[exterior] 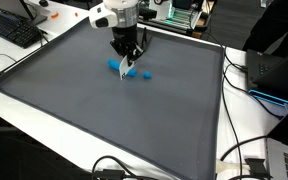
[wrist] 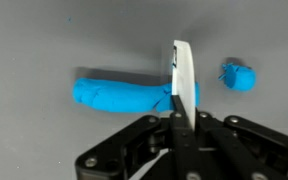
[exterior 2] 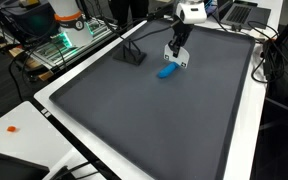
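My gripper is shut on a thin white blade that points down at the grey mat. The blade's edge rests at the right end of a blue dough roll lying flat on the mat. A small blue dough lump lies apart, just right of the blade. In both exterior views the gripper stands upright over the roll near the mat's far edge. The lump shows in an exterior view beside the blade.
The large grey mat has a raised black rim. A black stand sits on it near the gripper. A keyboard and cables lie on the white table around the mat.
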